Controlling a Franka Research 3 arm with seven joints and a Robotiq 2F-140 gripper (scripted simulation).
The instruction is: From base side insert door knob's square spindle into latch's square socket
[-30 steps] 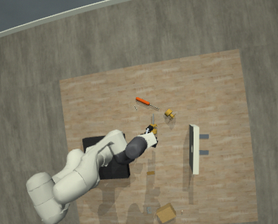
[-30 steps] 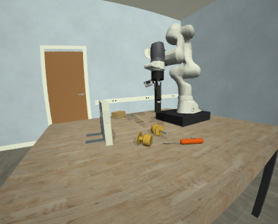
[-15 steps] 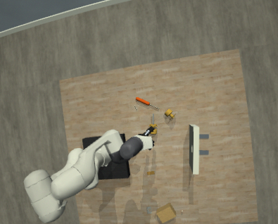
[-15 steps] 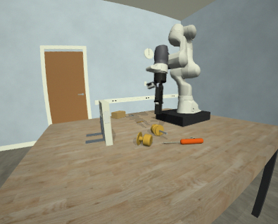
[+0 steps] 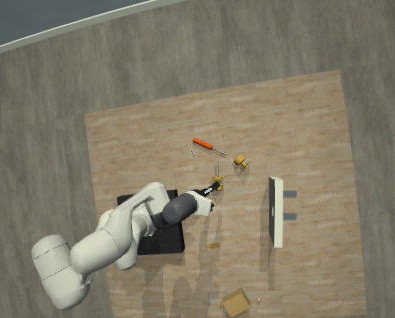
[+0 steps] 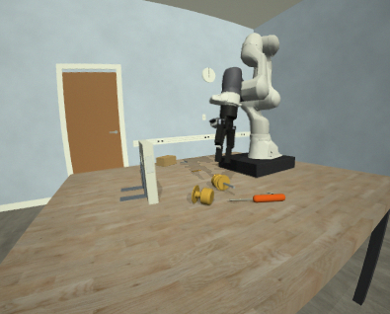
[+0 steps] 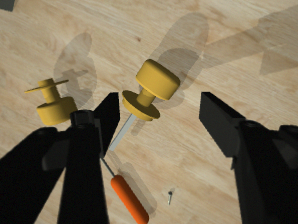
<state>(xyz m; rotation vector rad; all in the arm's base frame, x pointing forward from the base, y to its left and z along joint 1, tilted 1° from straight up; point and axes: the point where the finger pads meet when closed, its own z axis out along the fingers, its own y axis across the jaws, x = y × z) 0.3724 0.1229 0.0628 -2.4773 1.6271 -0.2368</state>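
Fingers stand about half open and hold nothing, straddling the spindled door knob (image 7: 152,87) lying on the bench (image 7: 210,60), well apart from the upright door panel (image 5: 276,212). Approach step; next, descend and close on the knob.

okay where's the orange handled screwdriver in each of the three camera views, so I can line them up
Top: the screwdriver lies above centre, up and left of the hand.
Exterior: it lies at centre right, on the table in front of the arm's base.
Wrist: its orange handle shows at the bottom edge, beside the near finger.
Shared landmark: the knob with the spindle, lying next to the screwdriver in every view.
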